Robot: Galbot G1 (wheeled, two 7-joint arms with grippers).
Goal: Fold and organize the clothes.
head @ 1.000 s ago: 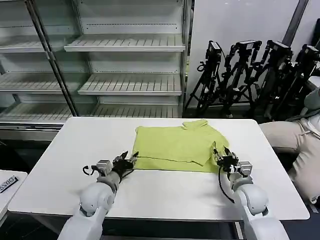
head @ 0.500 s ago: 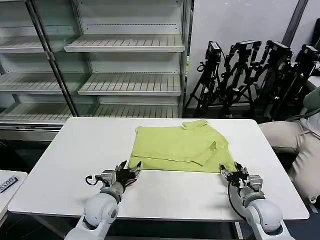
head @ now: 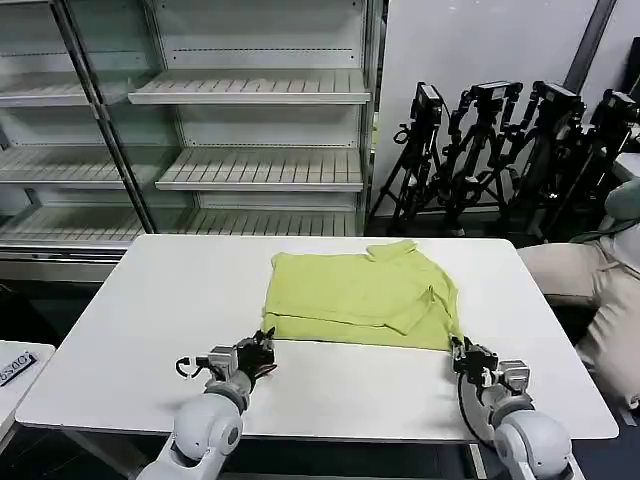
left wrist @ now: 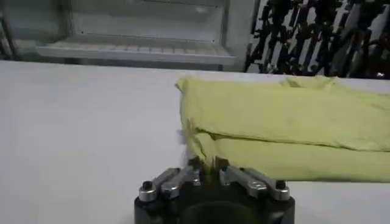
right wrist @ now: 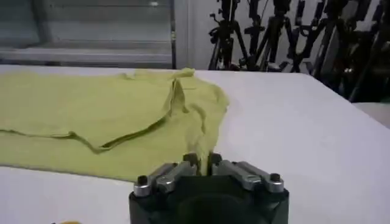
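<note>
Lying partly folded mid-table, the lime shirt [head: 360, 297] has its near hem drawn slightly toward the robot. Both the left gripper [head: 262, 352] and right gripper [head: 460, 353] have pulled back, fingers pinched nearly closed at the hem corners; whether they hold fabric is unclear.

The shirt [head: 360, 298] lies on the table [head: 150, 320], between and just beyond the left gripper [head: 262, 351] and right gripper [head: 462, 352].

A plain lime-green shirt [head: 361, 297], without pattern, is seen on a white desk [head: 130, 320]. The left tool [head: 262, 351] and right tool [head: 459, 353] are coloured black and silver-grey.
</note>
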